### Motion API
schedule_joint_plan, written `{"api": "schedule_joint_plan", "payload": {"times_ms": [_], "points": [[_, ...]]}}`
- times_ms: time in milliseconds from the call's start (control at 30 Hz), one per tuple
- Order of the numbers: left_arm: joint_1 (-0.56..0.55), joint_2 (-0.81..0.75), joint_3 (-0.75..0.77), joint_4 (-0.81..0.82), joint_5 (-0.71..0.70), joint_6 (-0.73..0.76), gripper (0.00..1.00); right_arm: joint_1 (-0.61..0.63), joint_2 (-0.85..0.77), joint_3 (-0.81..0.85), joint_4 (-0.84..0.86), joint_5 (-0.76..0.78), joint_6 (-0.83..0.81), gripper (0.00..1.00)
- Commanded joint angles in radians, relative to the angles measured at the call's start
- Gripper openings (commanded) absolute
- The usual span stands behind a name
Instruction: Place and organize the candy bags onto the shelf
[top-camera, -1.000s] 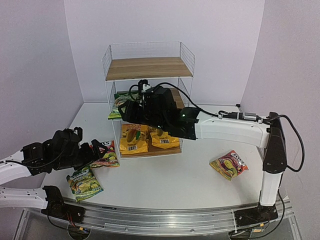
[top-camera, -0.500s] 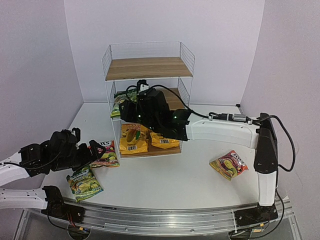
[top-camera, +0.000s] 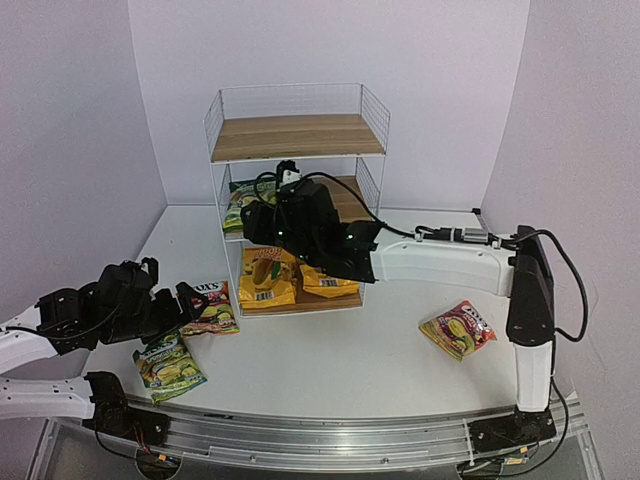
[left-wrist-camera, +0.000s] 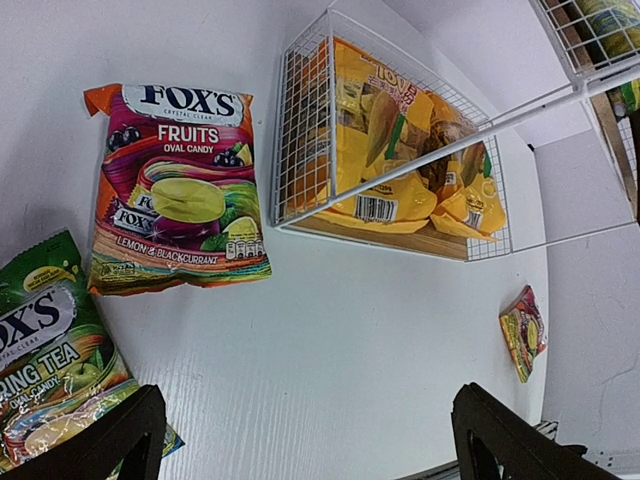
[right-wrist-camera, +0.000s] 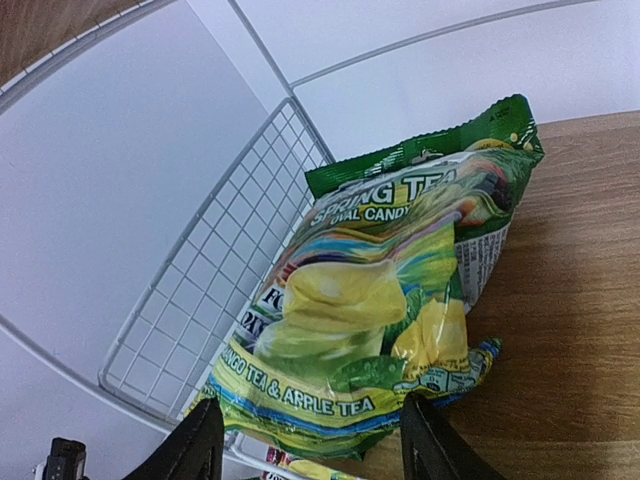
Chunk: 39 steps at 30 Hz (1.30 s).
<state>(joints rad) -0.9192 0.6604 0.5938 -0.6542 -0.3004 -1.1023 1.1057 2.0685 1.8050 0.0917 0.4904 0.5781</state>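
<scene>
The right gripper (top-camera: 262, 222) hides most of the shelf's (top-camera: 300, 135) middle tier. Its jaws stand apart around nothing, the green bag (right-wrist-camera: 385, 310) lying there at 12 o'clock. Two yellow bags (top-camera: 270, 277) fill the bottom tier. The left gripper (top-camera: 195, 300) gapes wide, empty.

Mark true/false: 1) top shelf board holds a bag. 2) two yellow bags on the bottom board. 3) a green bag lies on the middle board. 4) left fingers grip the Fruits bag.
1) False: the shelf has a bare top board.
2) True: yellow bags lie there.
3) True: green Spring Tea bag, between the right gripper fingers, not pinched.
4) False: left gripper is open; the Fruits bag lies on the table.
</scene>
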Motion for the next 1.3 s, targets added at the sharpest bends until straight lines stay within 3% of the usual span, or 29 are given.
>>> {"api": "schedule_joint_plan", "payload": {"times_ms": [0, 200, 500, 767, 1133, 1267], "points": [[0.005, 0.007, 0.009, 0.02, -0.017, -0.001, 0.99, 0.006, -0.122, -0.052, -0.059, -0.104, 0.049, 0.59], [0.005, 0.024, 0.008, 0.046, -0.008, 0.008, 1.0, 0.012, -0.207, -0.127, -0.09, -0.076, -0.005, 0.66], [0.004, 0.069, 0.015, 0.08, 0.007, 0.016, 1.0, -0.009, -0.151, -0.078, -0.09, -0.017, -0.129, 0.82], [0.005, 0.066, 0.007, 0.08, 0.01, 0.006, 1.0, -0.068, -0.062, -0.008, -0.09, -0.125, -0.166, 0.84], [0.005, 0.066, 0.003, 0.085, 0.007, -0.001, 0.99, -0.068, 0.044, 0.089, -0.09, -0.104, -0.247, 0.83], [0.005, 0.061, 0.0, 0.083, 0.008, -0.008, 1.0, -0.067, 0.028, 0.075, -0.09, -0.152, -0.208, 0.81]]}}
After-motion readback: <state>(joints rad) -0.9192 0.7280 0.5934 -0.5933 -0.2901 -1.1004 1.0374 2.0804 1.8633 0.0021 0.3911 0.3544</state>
